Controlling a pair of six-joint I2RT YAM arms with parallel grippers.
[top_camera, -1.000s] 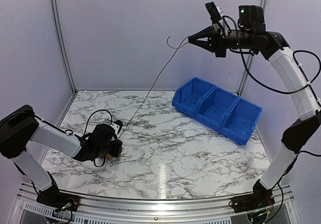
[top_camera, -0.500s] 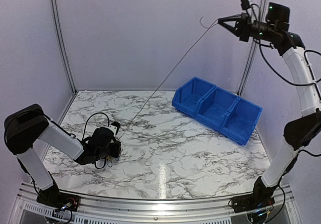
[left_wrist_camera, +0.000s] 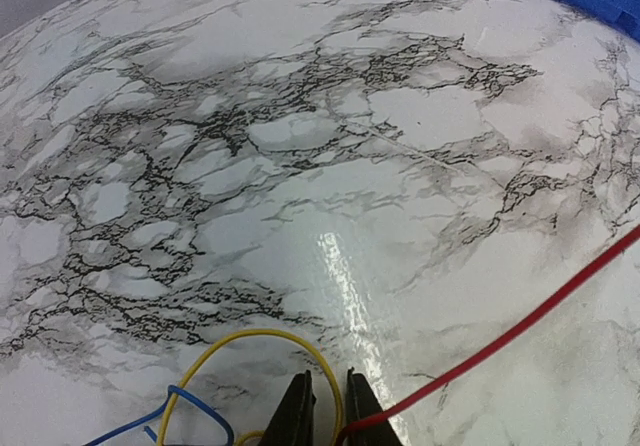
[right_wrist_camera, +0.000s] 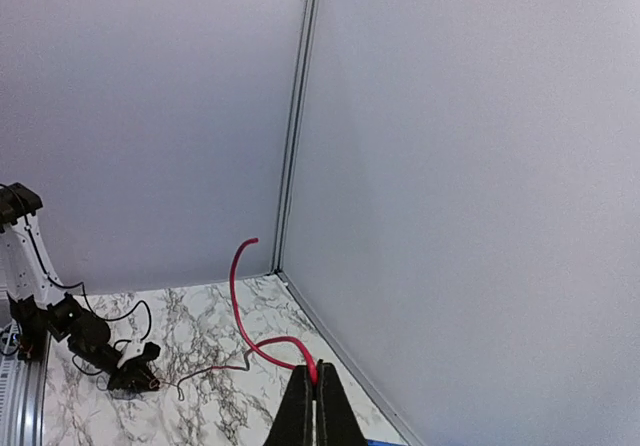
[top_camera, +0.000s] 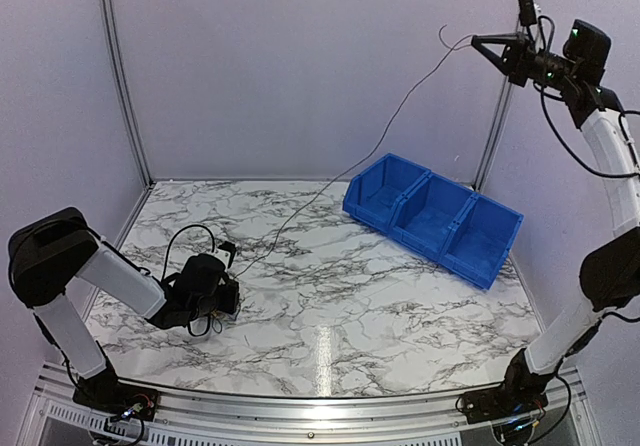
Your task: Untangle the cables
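Observation:
The cables lie bunched under my left gripper [top_camera: 222, 296], low on the marble table [top_camera: 330, 306] at the left. In the left wrist view a yellow cable [left_wrist_camera: 269, 331] loops out and runs back between the nearly closed jaws of the left gripper [left_wrist_camera: 329, 372]. A blue cable [left_wrist_camera: 195, 396] curls to its left. The red cable [left_wrist_camera: 454, 370] leaves from the jaws toward the right. It rises in one long line [top_camera: 395, 118] to my right gripper [top_camera: 475, 39], held high at the top right and shut on it. Its free end [right_wrist_camera: 233, 282] curls past the right gripper [right_wrist_camera: 314, 371].
A row of blue bins [top_camera: 468, 254] stands at the back right of the table, under the raised red cable's far part. Grey walls close the back and both sides. The right arm [top_camera: 610, 156] reaches up along the right wall.
My right gripper has swung up and to the right with the red cable, drawing more of it out of the bunch. The left gripper has stayed low on the table.

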